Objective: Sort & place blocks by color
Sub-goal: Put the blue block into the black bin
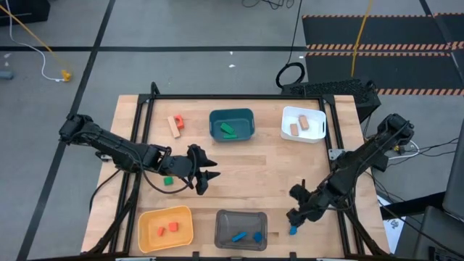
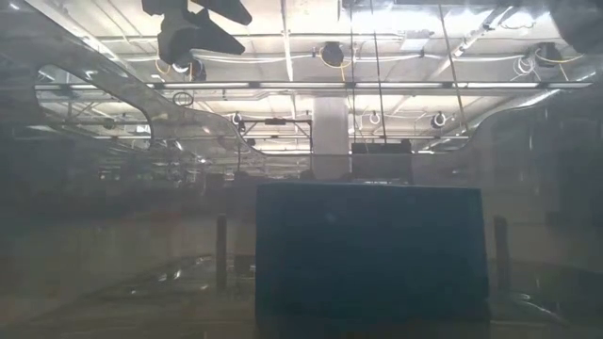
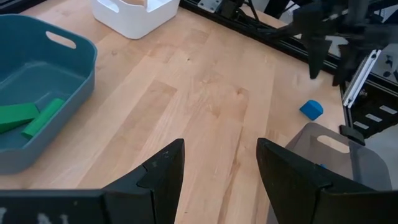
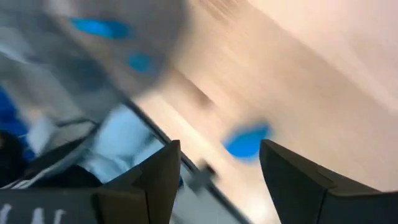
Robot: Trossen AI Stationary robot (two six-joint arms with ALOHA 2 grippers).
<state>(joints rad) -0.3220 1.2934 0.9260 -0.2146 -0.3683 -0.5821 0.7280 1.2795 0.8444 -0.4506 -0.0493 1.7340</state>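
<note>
Wooden table (image 1: 268, 170) carries teal bin (image 1: 232, 124) with green blocks (image 1: 229, 130), grey bin (image 1: 241, 229) with blue blocks (image 1: 246, 236). Both the left gripper (image 1: 206, 176) and right gripper (image 1: 292, 214) gape empty; a blue block (image 1: 293, 230) lies loose beside the latter.

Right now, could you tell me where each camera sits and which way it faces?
High view: overhead, straight down on the table; both arms show.
Low view: at table-top height, facing a dark bin; an arm hangs at top.
Left wrist view: past the open left gripper toward the teal bin.
Right wrist view: blurred, past the open right gripper.
Shared: both wrist views show the loose blue block by the grey bin.
</note>
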